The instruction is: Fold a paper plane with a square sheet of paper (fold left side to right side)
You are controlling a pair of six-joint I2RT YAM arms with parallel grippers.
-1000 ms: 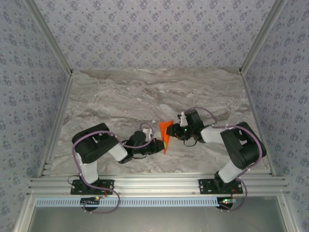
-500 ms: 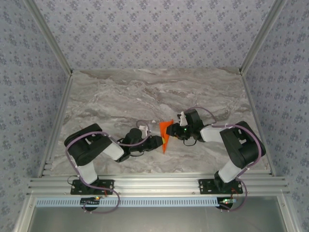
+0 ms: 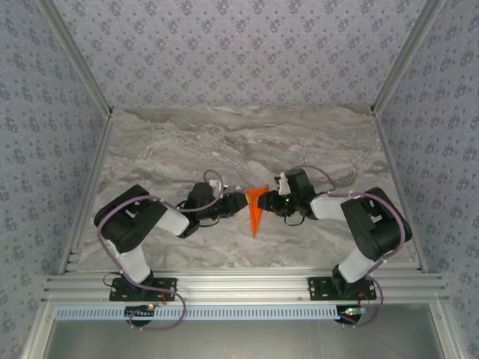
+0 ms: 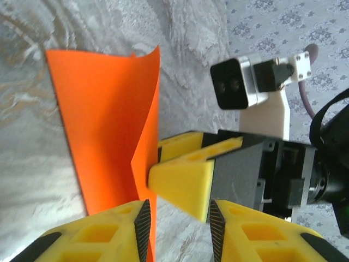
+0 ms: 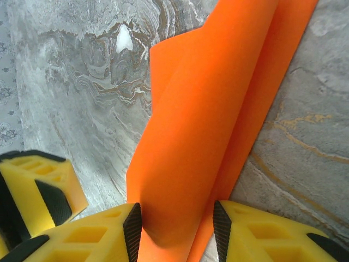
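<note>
The square sheet of paper [image 3: 256, 208] is bright orange and creased into a pointed wedge, its tip toward the near edge. It lies mid-table with one flap standing up [image 4: 103, 120]. My right gripper [image 3: 267, 200] holds the raised fold [image 5: 218, 120], which fills the gap between its jaws [image 5: 176, 229]. My left gripper [image 3: 240, 200] faces it from the left, open [image 4: 180, 232], with the paper's edge running past its left pad. The right gripper's yellow fingertip [image 4: 182, 183] reaches close in front of the left jaws. A left finger [image 5: 38, 191] shows beside the paper.
The grey marble table top [image 3: 224, 142] stretches far and to both sides of the arms. Aluminium rails [image 3: 239, 284] line the near edge, and patterned walls [image 3: 45, 134] close the sides and back.
The left gripper has opened, let go of the paper's lower part and moved away from the near edge, up beside the right gripper. The right gripper has kept still.
</note>
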